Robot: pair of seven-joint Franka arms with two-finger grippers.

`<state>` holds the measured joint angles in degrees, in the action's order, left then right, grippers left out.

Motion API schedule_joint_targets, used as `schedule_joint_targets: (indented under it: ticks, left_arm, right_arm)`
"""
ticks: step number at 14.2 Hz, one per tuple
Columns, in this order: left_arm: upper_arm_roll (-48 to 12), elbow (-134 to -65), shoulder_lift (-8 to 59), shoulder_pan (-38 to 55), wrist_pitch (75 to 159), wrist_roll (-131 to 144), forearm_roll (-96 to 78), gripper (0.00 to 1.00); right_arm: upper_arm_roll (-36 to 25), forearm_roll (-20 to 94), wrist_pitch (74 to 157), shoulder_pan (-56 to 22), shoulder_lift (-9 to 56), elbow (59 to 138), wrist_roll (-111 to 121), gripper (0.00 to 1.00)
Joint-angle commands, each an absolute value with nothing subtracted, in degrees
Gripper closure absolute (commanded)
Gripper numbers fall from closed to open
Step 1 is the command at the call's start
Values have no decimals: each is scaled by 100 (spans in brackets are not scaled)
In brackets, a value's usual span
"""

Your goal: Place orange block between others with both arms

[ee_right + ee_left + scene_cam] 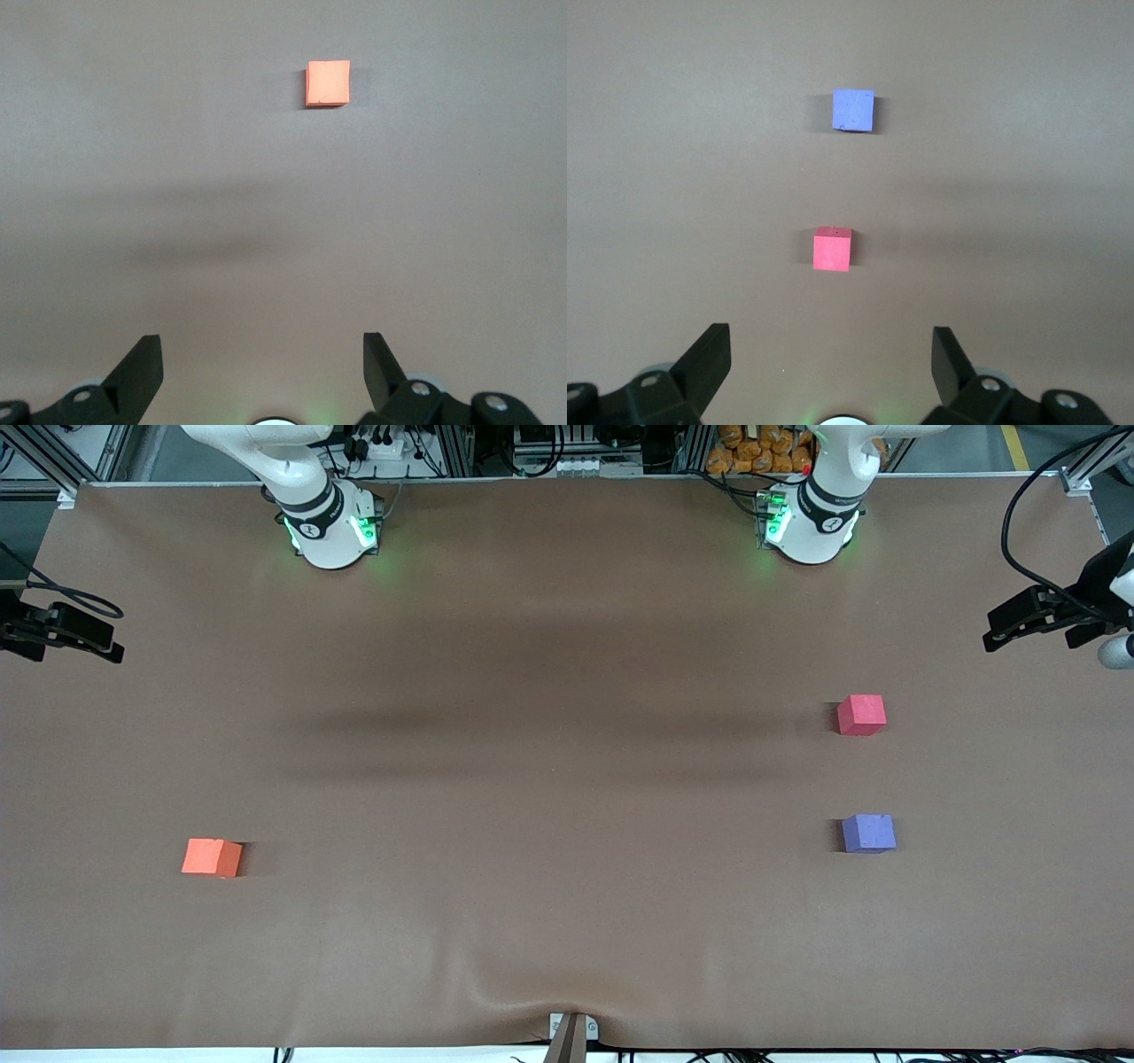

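Observation:
The orange block (213,857) (328,83) lies alone on the brown table toward the right arm's end. The others lie toward the left arm's end: a pinkish-red cube (861,715) (833,249) and, nearer the front camera with a gap between them, a purple cube (868,833) (853,110). My left gripper (831,341) hangs open and empty high over the table, well short of the pinkish-red cube. High above the table too, my right gripper (260,345) stands open and empty, a long way from the orange block. Both hands show in the front view, and the bases too.
My black grippers hang at both ends of the table (567,921), one (62,631) at the right arm's end and one (1045,615) at the left arm's end. A small mount (571,1036) sits at the front edge, where the table cover wrinkles.

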<state>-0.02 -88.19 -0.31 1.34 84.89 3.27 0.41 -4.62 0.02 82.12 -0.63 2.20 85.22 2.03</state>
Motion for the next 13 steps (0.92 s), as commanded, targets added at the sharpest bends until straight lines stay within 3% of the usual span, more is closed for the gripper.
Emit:
schedule_joint_targets:
  ticks: [1,9,13]
  left_arm:
    - [0,-8701,35,132,8385,167,18,0]
    - [9,-8701,26,44,8385,62,-26,0]
    - [9,-8710,26,44,8385,62,-35,0]
  right_arm:
    - [-431,35,8191,-35,220,8508,246,0]
    - [-439,-43,8270,70,588,8508,316,0]
    - [-448,-27,9032,324,1106,8525,316,0]
